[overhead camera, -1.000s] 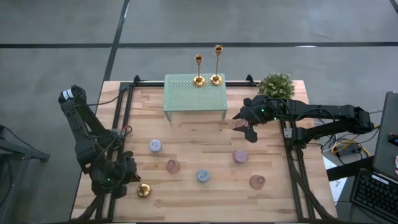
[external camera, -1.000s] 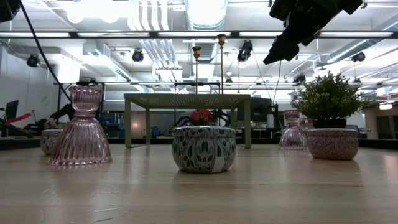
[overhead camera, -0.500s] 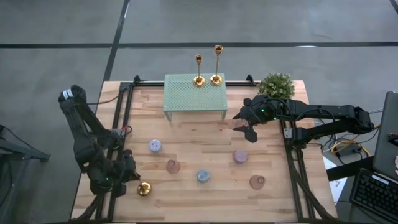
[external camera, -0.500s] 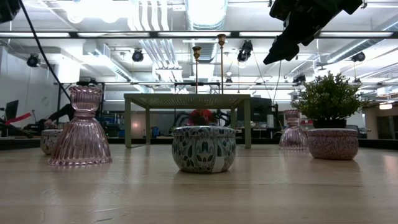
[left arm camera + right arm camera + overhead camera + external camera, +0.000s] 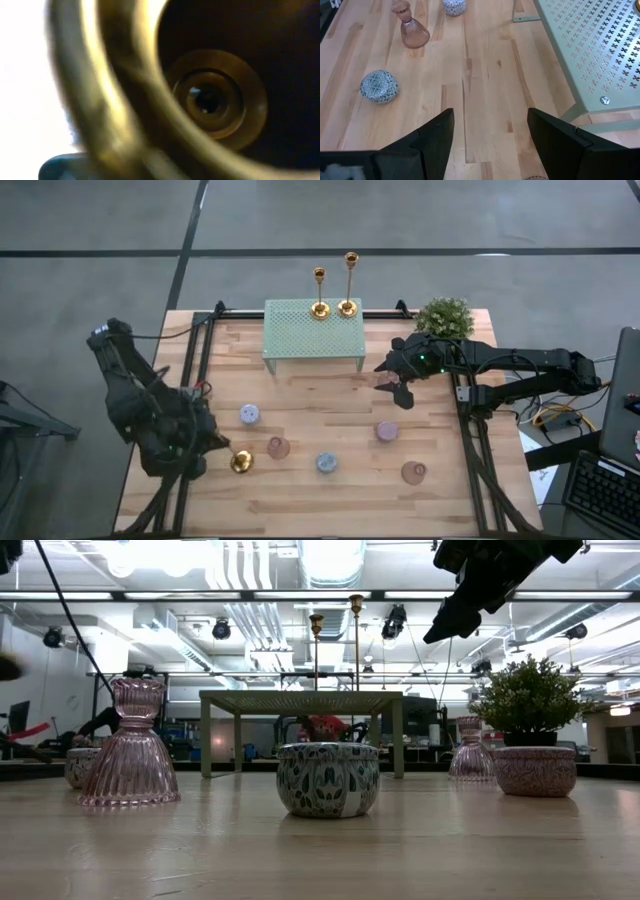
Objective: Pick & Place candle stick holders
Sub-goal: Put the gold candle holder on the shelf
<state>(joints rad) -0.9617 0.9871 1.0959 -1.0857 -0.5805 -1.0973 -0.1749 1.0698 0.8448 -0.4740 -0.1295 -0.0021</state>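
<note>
High view, worktop [image 5: 300,395]: light wooden boards with dark rails along both sides.
Left gripper [image 5: 212,455]: high over the near left part of the worktop, closed tight on the third candle stick holder [image 5: 241,463], whose gold round base shows just beside the dark fingers.
Left wrist view: the gold candle cup of that held candle stick holder [image 5: 150,90] fills most of the picture, seen from above, with a round socket at its middle.
Two other candle stick holders: a shorter one [image 5: 320,292] and a taller one [image 5: 349,284] stand upright side by side on the back edge of the pale green perforated stand [image 5: 313,332] at the far middle of the worktop.
Right gripper [image 5: 400,385]: hangs in the air just off the right end of the green stand, jaws spread wide, nothing between them.
Right wrist view: the two dark fingers [image 5: 432,137] are well apart over bare wood, with the stand's mesh top [image 5: 590,50] to one side.
Small things on the worktop: a pink ribbed glass holder [image 5: 130,745], a patterned round tin [image 5: 327,779], a further pink glass piece [image 5: 470,762], a speckled pot [image 5: 533,771].
Plant [image 5: 444,318]: green, at the far right corner, near the right arm.
</note>
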